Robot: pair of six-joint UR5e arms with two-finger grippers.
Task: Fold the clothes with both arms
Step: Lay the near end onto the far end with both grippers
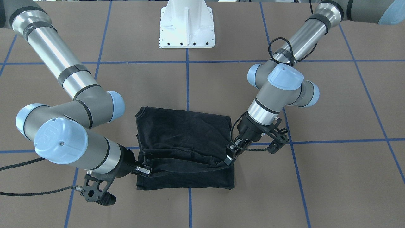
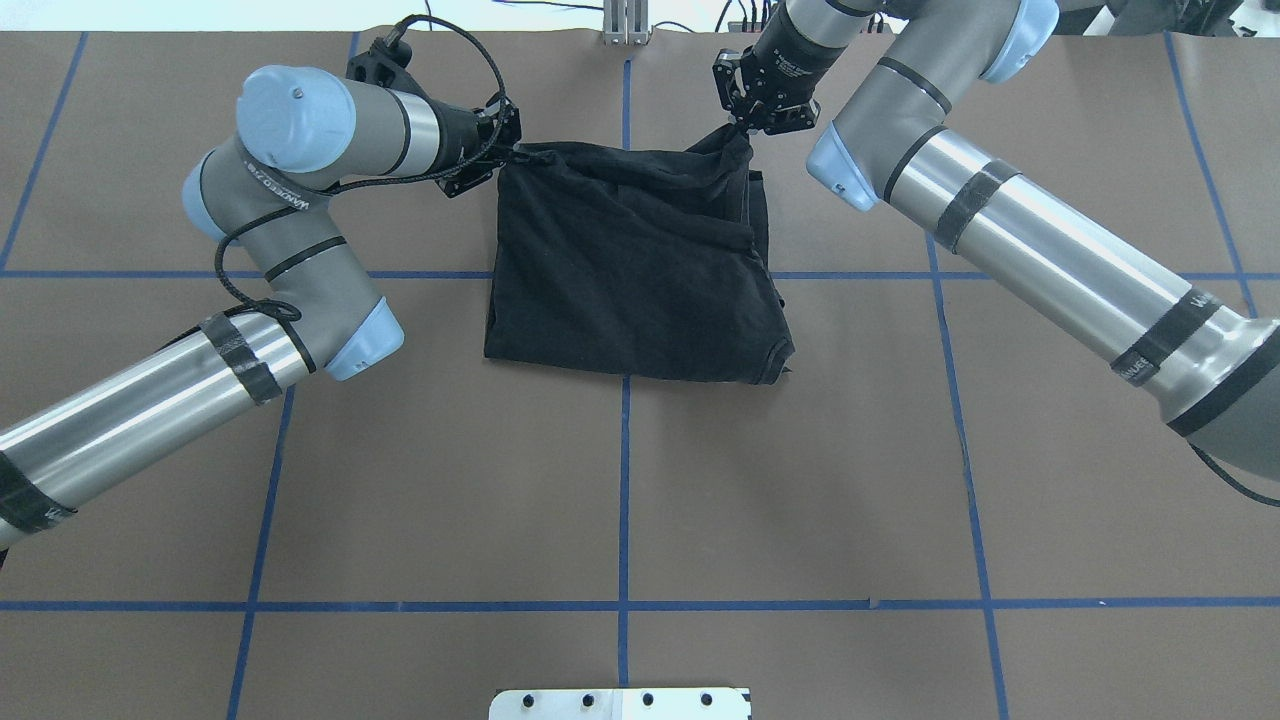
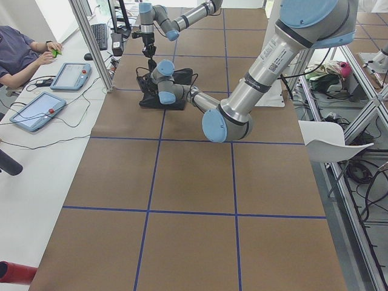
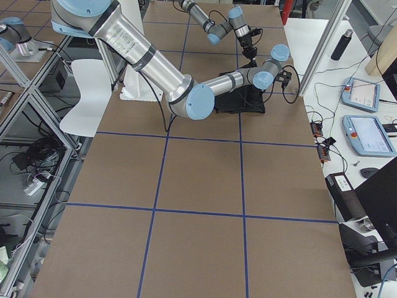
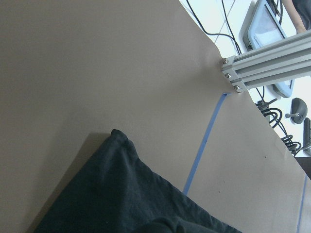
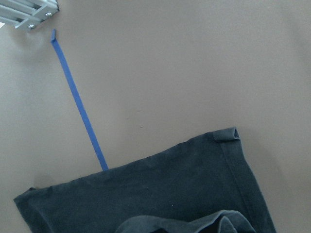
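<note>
The black T-shirt [image 1: 186,139] [image 2: 630,270] lies folded into a rough rectangle on the brown table, plain side up, at the side away from the robot base. My left gripper [image 1: 230,157] [image 2: 508,150] is shut on one corner of the shirt's upper layer, at the shirt's edge farthest from the base. My right gripper [image 1: 145,171] [image 2: 745,125] is shut on the other corner of that layer. Between them the cloth is lifted and wrinkled, above a flat lower layer. Both wrist views show black fabric [image 5: 121,199] [image 6: 160,194] over the table, with no fingers visible.
The white pedestal base [image 1: 186,28] stands at the robot's side of the table. Blue tape lines [image 2: 625,480] grid the brown surface. An aluminium post [image 2: 625,20] stands at the far edge. Beside the table, a person [image 3: 24,51] sits by tablets [image 4: 366,133].
</note>
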